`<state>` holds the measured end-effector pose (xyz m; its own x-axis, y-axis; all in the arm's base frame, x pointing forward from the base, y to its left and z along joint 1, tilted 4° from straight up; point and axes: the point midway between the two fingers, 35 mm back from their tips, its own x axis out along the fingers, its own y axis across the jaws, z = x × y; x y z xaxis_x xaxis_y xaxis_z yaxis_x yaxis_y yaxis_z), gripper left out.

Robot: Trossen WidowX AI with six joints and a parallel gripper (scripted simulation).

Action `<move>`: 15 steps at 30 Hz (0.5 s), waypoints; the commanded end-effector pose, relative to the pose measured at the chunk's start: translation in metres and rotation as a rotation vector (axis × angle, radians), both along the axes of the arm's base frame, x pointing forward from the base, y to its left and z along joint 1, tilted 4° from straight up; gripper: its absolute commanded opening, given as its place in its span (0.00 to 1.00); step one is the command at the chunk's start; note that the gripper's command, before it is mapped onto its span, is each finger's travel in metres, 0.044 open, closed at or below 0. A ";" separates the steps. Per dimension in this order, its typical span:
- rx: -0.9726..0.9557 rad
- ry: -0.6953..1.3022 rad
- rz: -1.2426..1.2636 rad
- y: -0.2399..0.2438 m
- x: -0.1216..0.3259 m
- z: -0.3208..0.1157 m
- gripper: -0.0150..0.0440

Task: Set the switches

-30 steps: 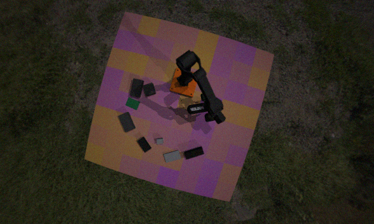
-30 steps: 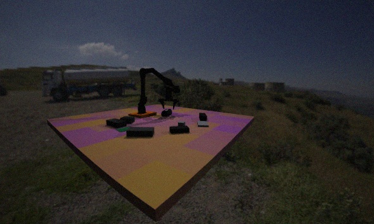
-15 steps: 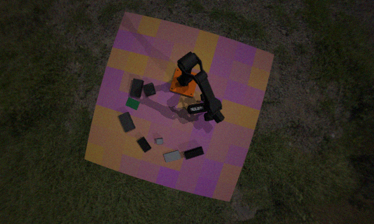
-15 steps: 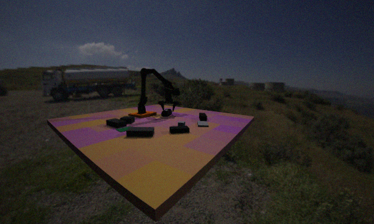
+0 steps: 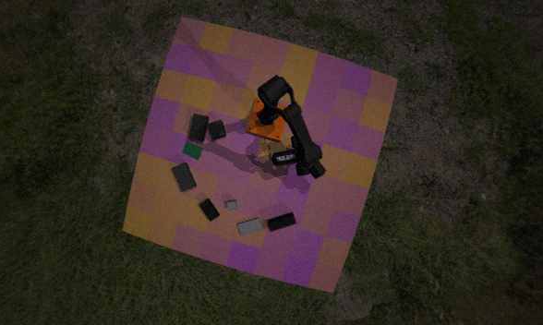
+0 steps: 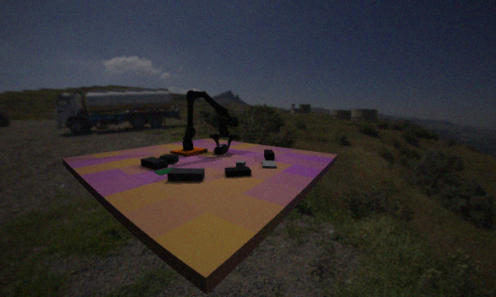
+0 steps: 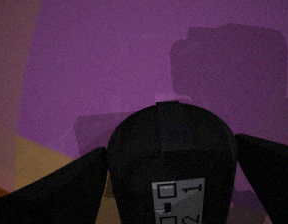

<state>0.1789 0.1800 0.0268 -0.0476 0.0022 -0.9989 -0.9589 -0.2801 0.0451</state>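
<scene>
The dark grey controller unit (image 5: pixel 277 161) (image 6: pixel 221 149) (image 7: pixel 132 165) is upside down near the arm's base, low at bench level, with its label (image 5: pixel 285 158) (image 7: pixel 179 199) facing up. In the wrist view, square 1 is an empty outline, square 2 is cut off by the frame's lower edge, and the others are out of view. My gripper (image 6: pixel 222 146) (image 7: pixel 171 149) is shut on the unit, one finger against each long side near its rounded end. The rocker switches are hidden underneath.
The orange base plate (image 5: pixel 260 130) (image 6: pixel 179 151) is close to the unit. Two dark boxes (image 5: pixel 199 127) (image 5: pixel 217 130) and a green plate (image 5: pixel 193 150) lie left. A grey box (image 5: pixel 184 177), a black box (image 5: pixel 209 210), a small pale block (image 5: pixel 232 204), a pale plate (image 5: pixel 249 226) and another black box (image 5: pixel 281 222) lie farther out.
</scene>
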 end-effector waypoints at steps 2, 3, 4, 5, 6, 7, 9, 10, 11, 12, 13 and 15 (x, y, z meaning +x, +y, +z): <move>-0.003 -0.002 -0.006 0.000 0.000 0.000 0.81; -0.003 -0.002 -0.006 0.000 0.000 0.000 0.81; -0.003 -0.002 -0.006 -0.001 0.000 0.001 0.81; -0.003 -0.002 -0.006 -0.001 0.000 0.001 0.81; -0.003 -0.002 -0.006 -0.001 0.001 0.002 0.81; -0.003 -0.002 -0.006 -0.001 0.001 0.003 0.82; -0.003 -0.002 -0.006 -0.002 0.001 0.004 0.82; -0.003 -0.002 -0.006 -0.002 0.001 0.004 0.82; -0.003 -0.002 -0.006 -0.002 0.001 0.004 0.82; -0.003 -0.002 -0.006 -0.002 0.001 0.004 0.82; -0.003 -0.002 -0.006 -0.002 0.001 0.005 0.82; -0.003 -0.002 -0.006 -0.002 0.001 0.006 0.82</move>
